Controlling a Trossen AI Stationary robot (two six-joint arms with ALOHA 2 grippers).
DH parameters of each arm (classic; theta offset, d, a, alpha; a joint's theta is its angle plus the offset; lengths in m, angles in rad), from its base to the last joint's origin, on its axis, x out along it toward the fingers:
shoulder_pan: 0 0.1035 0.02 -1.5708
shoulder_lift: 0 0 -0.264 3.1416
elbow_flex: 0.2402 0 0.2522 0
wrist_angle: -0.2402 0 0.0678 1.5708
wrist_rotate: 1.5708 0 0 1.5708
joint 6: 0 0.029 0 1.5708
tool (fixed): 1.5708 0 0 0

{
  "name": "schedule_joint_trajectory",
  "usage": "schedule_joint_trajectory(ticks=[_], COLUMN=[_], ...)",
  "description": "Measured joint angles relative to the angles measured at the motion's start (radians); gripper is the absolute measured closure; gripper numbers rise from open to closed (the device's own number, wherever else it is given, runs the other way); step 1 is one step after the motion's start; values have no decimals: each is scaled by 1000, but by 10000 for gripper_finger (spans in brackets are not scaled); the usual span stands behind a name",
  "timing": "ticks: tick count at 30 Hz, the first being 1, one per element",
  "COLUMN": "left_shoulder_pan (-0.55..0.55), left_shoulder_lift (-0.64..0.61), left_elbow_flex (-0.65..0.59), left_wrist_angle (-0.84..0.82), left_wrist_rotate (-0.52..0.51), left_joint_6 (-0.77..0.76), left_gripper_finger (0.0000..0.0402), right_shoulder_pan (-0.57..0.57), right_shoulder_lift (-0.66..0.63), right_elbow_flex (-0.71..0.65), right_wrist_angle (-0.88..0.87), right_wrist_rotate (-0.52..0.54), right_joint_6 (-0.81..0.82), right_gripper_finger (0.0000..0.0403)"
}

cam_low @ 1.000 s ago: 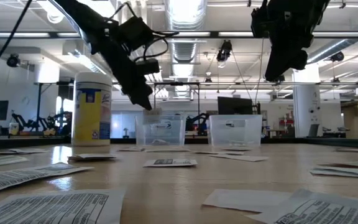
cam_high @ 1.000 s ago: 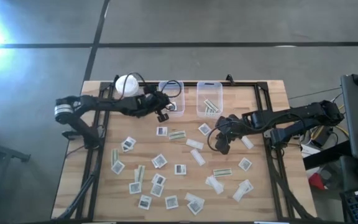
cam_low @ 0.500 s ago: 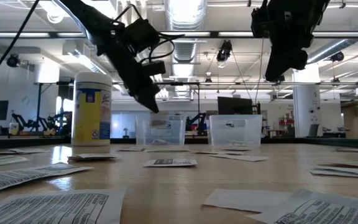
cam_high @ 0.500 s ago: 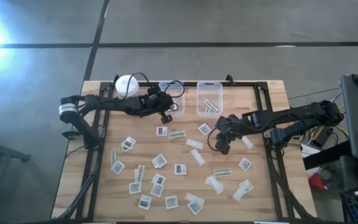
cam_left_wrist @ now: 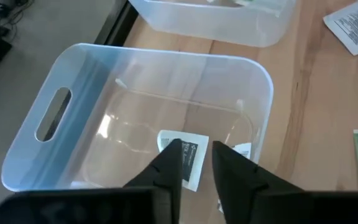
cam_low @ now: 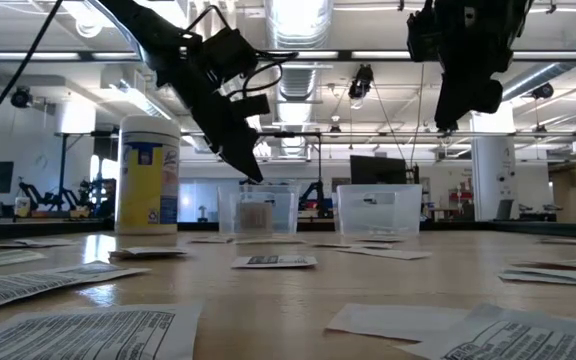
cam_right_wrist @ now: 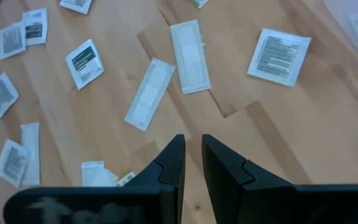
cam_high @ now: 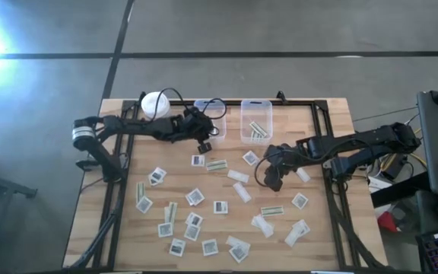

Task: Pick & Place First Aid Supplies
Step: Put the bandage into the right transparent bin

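Left wrist view: left gripper (cam_left_wrist: 196, 163) hangs over the left clear bin (cam_left_wrist: 61, 81), fingers parted a little with nothing between them, and a square packet (cam_left_wrist: 188, 158) with a dark patch lies on the bin floor below. Right gripper (cam_right_wrist: 192, 155) hovers over the table (cam_high: 325, 228) above two white strip packets (cam_right_wrist: 169, 71), fingers slightly apart and empty. Other packets (cam_high: 196, 221) are scattered over the table; the right clear bin (cam_high: 256, 122) holds a few strips.

left arm (cam_high: 139, 127): dark, slim links, silver band at the elbow joint, black cables looping off the wrist | right arm (cam_high: 348, 146): same dark build, chunkier wrist block, looped black cable | fingers (cam_right_wrist: 169, 163): matte black, angular, wedge-shaped tips on both
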Motion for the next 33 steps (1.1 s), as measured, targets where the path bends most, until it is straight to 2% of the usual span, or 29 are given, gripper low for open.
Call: schedule_joint_trajectory(ticks=[8,13,20,33], left_shoulder_pan=[0,-12,-98,-311], left_shoulder_lift=[-39,-104,-203,-294], left_elbow_flex=[92,130,83,-28], left_wrist_angle=[-157,-271,-276,-270], left_wrist_rotate=[-3,-1,39,42], left_joint_6=[-28,-41,-70,-201], left_gripper_finger=[263,264,271,273], right_shoulder_pan=[72,122,210,372], right_shoulder_lift=[2,2,2,2], right_elbow_flex=[-26,-57,-108,-114], right_wrist_angle=[0,4,8,10], right_wrist_rotate=[-26,-25,-22,-49], right_joint_6=[35,81,159,589], right_gripper_finger=[351,351,351,351])
